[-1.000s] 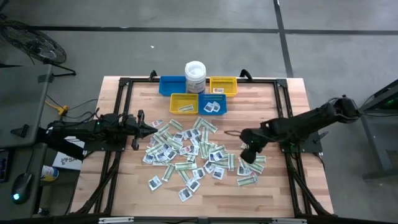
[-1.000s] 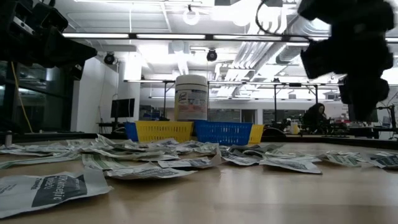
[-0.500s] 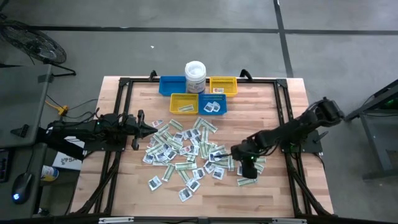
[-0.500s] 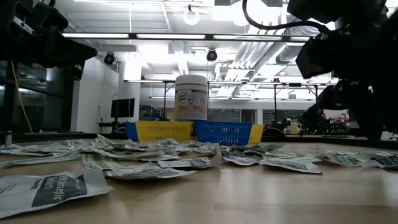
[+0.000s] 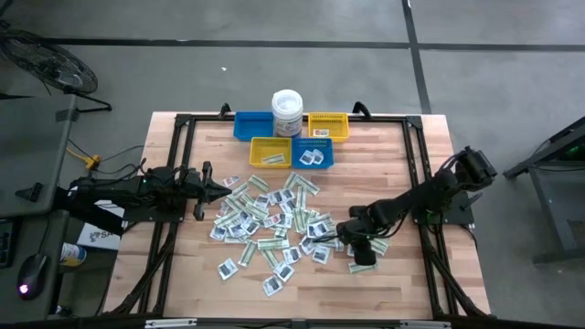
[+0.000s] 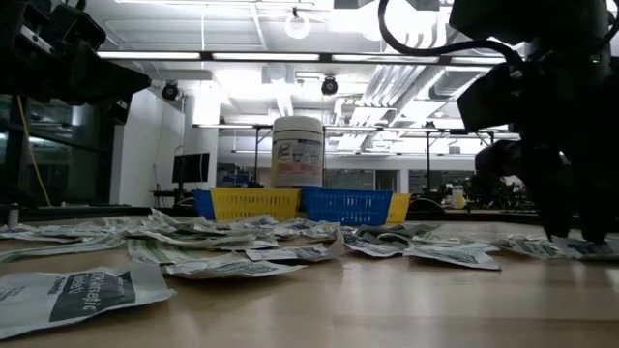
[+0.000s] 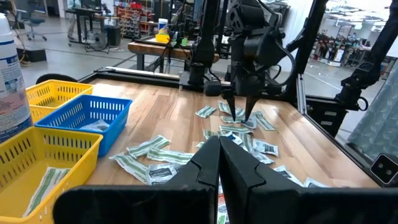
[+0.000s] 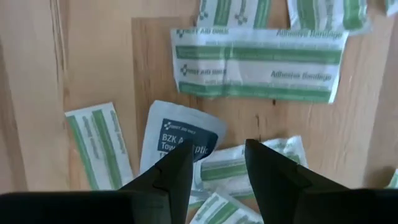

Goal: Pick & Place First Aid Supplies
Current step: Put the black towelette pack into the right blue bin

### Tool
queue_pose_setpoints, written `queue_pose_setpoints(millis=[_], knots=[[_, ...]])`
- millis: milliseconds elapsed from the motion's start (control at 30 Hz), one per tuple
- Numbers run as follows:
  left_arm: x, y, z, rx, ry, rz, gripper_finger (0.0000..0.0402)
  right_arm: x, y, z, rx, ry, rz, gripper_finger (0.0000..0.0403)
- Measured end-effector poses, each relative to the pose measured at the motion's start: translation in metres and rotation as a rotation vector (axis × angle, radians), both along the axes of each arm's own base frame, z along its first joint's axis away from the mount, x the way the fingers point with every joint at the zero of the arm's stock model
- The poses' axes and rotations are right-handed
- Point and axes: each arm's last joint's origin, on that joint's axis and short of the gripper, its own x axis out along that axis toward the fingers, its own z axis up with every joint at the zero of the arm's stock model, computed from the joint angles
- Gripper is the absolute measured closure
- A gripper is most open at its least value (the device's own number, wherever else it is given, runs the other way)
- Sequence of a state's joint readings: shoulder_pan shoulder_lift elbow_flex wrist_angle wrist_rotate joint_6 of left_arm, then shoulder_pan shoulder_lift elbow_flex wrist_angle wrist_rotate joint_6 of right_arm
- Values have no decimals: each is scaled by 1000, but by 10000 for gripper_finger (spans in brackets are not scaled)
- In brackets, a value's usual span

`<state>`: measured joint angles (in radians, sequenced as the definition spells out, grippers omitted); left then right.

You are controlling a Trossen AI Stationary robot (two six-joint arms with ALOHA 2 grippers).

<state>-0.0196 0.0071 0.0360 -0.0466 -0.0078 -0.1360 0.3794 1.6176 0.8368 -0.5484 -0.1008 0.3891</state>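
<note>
On table, right side: right gripper (image 5: pixel 351 243) low over packets (image 5: pixel 274 219), jaws apart, nothing held.
Left gripper (image 5: pixel 203 189): waiting, jaws together.
Handling: thin, light, slippery; pinch a raised edge.

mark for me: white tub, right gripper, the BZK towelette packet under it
white tub (image 5: pixel 287 111), high view, on its lid.
right gripper (image 7: pixel 239 116), left wrist view, midway between its fingertips.
BZK towelette packet (image 8: pixel 177 134), right wrist view, on the dark printed label.

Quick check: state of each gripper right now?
Left gripper: closed, holding nothing.
Right gripper: open, down over the packets, nothing held.
</note>
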Motion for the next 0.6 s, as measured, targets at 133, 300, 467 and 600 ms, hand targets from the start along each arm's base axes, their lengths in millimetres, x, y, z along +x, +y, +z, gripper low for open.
queue_pose_setpoints(millis=[133,300,467,600], knots=[[0,0,0,0,0,0,394,-1,2,0,-36,-19,42,263],[0,0,0,0,0,0,394,0,1,0,-65,-35,79,263],[0,0,0,0,0,0,394,1,1,-1,-146,-70,133,263],[0,0,0,0,0,0,394,4,2,-10,-165,-59,173,263]])
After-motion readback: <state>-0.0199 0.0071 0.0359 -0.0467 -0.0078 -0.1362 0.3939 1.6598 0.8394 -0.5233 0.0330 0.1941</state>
